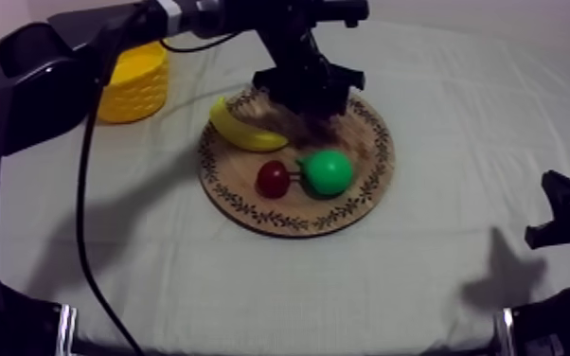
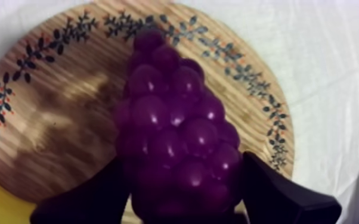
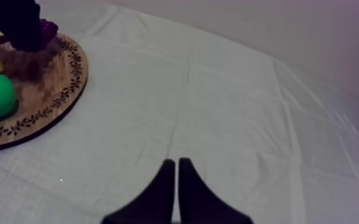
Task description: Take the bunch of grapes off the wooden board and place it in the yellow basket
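The purple bunch of grapes sits between the two black fingers of my left gripper, which press on both its sides over the wooden board. From above, my left gripper hangs over the far part of the board and covers the bunch. A bit of the grapes shows under that gripper in the right wrist view. The yellow basket stands at the back left, apart from the board. My right gripper is shut on nothing over bare cloth, low at the right.
On the board lie a banana at its left rim, a small red fruit and a green pear in front of the gripper. My left arm reaches across above the basket.
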`<state>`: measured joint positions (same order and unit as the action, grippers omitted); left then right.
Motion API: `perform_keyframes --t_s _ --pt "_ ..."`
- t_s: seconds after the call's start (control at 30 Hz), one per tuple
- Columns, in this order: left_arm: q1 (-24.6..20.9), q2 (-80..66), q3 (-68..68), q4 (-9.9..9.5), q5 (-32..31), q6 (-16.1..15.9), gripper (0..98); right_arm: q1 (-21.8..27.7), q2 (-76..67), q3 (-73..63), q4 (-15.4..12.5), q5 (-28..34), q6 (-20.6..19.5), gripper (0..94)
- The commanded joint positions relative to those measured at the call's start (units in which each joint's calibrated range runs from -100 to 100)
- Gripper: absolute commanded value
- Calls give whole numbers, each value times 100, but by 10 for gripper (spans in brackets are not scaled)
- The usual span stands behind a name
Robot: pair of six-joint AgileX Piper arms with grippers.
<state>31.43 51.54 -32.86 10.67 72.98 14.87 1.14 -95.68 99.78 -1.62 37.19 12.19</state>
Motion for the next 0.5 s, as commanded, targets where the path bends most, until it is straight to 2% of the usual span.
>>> perform_keyframes --t_s 0.0,0.47 --pt "8 -138 89 -37 -27 11 669 1 0 -1 -2 -1 0 5" --pt "7 -1584 1312 -324 -317 -61 676 1 0 -1 -2 -1 0 5"
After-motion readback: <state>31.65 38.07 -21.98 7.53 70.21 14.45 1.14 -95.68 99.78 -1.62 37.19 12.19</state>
